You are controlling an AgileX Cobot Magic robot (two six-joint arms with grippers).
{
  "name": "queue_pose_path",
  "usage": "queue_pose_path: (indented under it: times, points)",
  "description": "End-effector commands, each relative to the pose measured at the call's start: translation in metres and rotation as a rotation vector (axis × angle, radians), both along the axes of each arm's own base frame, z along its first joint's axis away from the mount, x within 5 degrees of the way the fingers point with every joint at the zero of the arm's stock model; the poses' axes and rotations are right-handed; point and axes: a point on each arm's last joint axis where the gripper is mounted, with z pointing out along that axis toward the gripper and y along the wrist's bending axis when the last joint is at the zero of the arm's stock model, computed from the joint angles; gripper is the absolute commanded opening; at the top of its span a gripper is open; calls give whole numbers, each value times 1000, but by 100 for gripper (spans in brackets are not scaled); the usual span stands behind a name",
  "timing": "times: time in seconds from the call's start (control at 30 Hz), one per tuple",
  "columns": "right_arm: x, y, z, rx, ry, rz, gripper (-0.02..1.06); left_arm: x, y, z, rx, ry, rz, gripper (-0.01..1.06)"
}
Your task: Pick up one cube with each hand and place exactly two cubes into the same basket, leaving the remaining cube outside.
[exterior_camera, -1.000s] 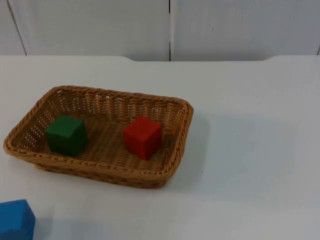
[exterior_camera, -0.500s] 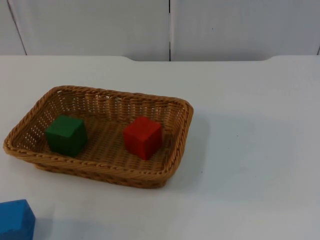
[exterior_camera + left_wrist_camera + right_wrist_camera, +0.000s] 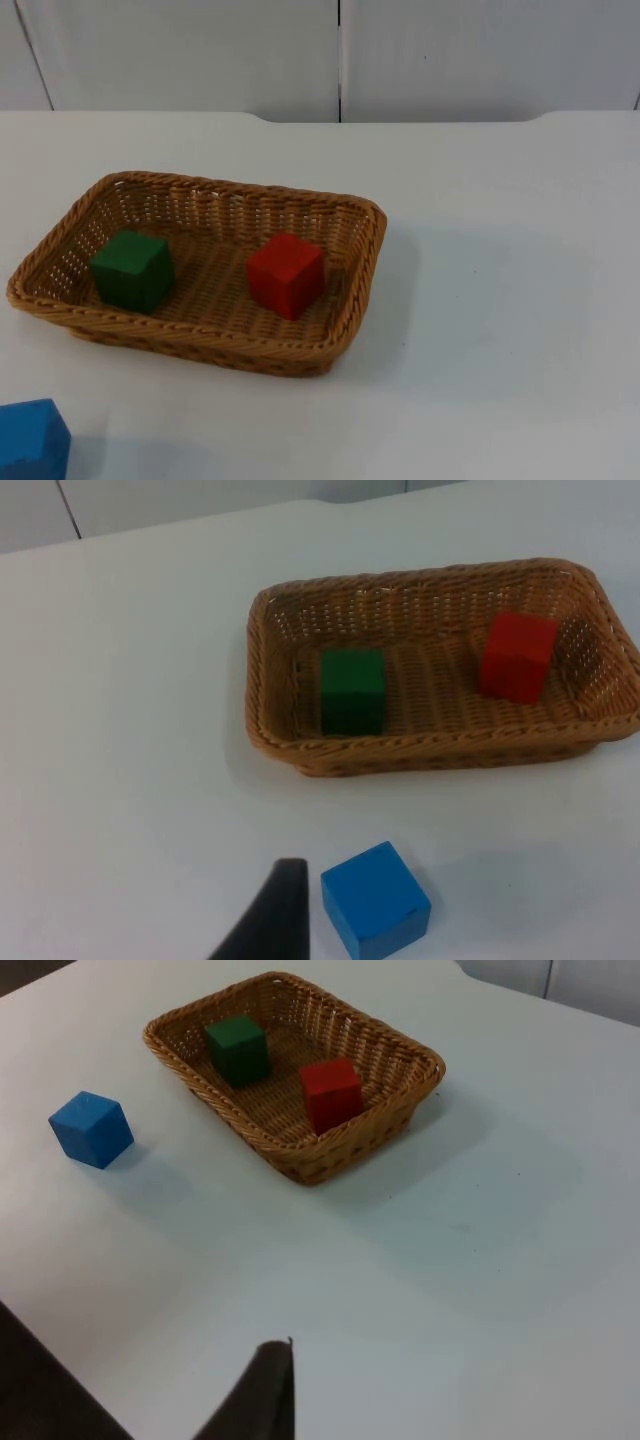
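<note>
Sitting inside the basket [image 3: 352,212], the green cube [image 3: 133,268] and the red cube [image 3: 286,273] rest apart on its woven floor, green toward the left end, red nearer the right wall. The blue cube [image 3: 32,440] lies on the table [image 3: 500,300] outside the basket, by the front left corner. This layout matches the count required, so the task is judged complete.

The left hand [image 3: 272,920] hangs above the table, its one visible fingertip just beside the blue cube and short of the basket. The right hand [image 3: 262,1390] hangs well apart from all three cubes, to the basket's right. Whether either hand is wide or narrow cannot be told; neither is seen holding anything. Both arms appear to wait.
</note>
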Motion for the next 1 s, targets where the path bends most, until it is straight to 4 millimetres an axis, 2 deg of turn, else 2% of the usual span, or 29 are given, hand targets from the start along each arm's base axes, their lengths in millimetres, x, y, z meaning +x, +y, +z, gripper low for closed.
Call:
queue_pose_path:
  times: [0.0, 0.23, 0.97]
  points:
    - [0, -1, 0, -4, -11, 5, 105, 1, 0, 0, -2, -11, 7, 105]
    - [0, -1, 0, -4, -11, 5, 105, 1, 4, 0, -16, -4, 58, 105]
    - [-1, -1, -2, -16, 5, 6, 105, 1, 4, 0, -14, -5, 60, 105]
